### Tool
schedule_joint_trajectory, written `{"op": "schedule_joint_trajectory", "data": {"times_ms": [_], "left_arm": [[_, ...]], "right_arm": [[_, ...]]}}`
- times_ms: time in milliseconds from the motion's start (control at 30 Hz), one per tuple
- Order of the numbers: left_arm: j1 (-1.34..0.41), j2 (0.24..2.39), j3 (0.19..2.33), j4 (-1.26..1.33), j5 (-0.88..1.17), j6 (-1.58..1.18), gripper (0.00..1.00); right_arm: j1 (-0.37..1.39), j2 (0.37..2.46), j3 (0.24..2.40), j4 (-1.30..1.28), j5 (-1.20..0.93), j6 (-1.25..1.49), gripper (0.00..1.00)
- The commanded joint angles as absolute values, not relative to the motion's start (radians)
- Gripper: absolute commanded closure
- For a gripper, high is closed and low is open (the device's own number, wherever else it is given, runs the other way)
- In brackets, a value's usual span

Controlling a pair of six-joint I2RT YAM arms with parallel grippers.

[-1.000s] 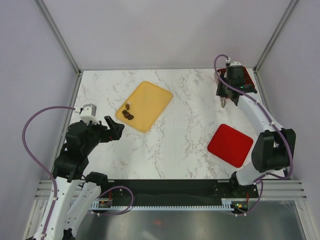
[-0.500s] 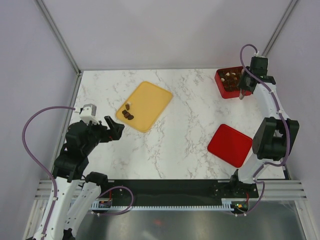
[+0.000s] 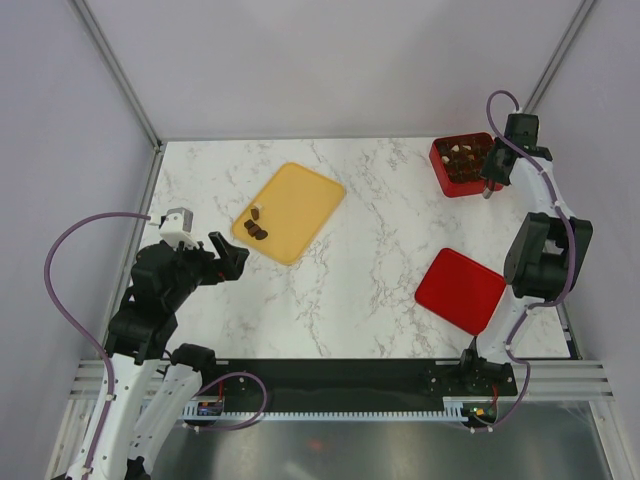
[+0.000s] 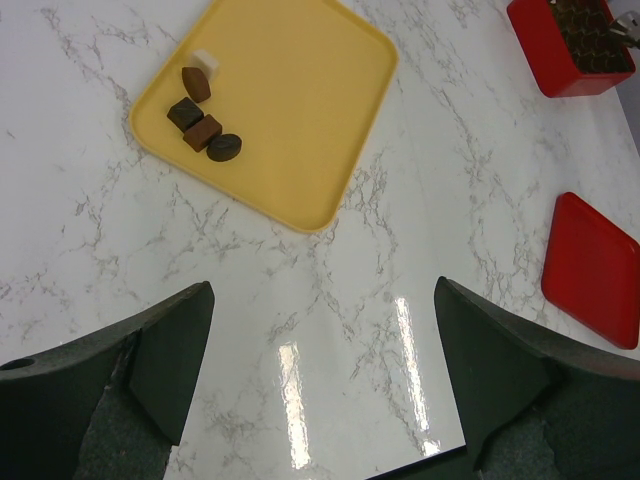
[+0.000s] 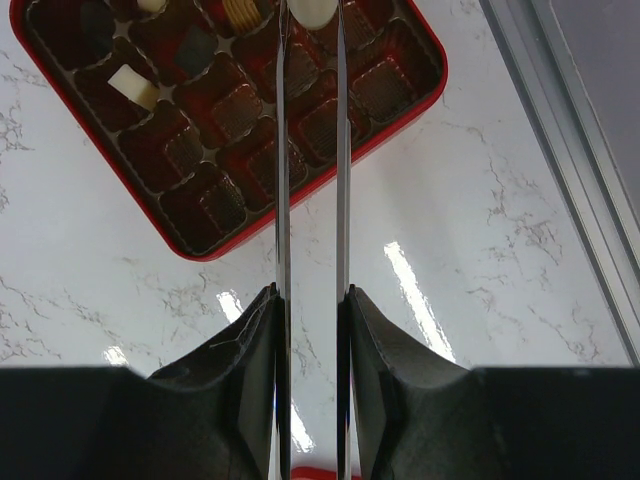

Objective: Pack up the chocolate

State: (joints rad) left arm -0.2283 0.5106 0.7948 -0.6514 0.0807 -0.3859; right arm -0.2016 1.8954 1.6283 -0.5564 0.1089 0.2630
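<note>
Right hand (image 5: 311, 28): clamped on cream chocolate (image 5: 313, 10) over red box (image 5: 385, 90), table's (image 5: 450, 250) far-right corner.
Left hand (image 4: 322, 285): spread apart.
Handling: light, fragile; pinch sides.

Marble table (image 3: 380, 230) — yellow tray (image 3: 300, 205), red box (image 3: 441, 172), red lid (image 3: 461, 291) on it.

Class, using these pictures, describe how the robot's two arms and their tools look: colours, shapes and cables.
The left arm and right arm have white links and black joint housings, each trailing a looping purple-grey cable. The left tool has broad, wedge-shaped black fingers. The right tool has black bases carrying long, thin, flat metal blades.
</note>
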Motion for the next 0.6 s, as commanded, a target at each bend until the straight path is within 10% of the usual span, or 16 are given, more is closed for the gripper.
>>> {"op": "schedule_joint_trajectory", "data": {"times_ms": [0, 567], "left_arm": [[-0.224, 0.512, 0.788, -0.621, 0.08, -0.373, 0.0], [-0.222, 0.518, 0.787, -0.623, 0.08, -0.373, 0.0]], "right_arm": [[-0.215, 1.914, 1.7, -0.549, 0.107, 0.273, 0.66], [-0.23, 1.953, 1.701, -0.563, 0.107, 0.276, 0.63]]}}
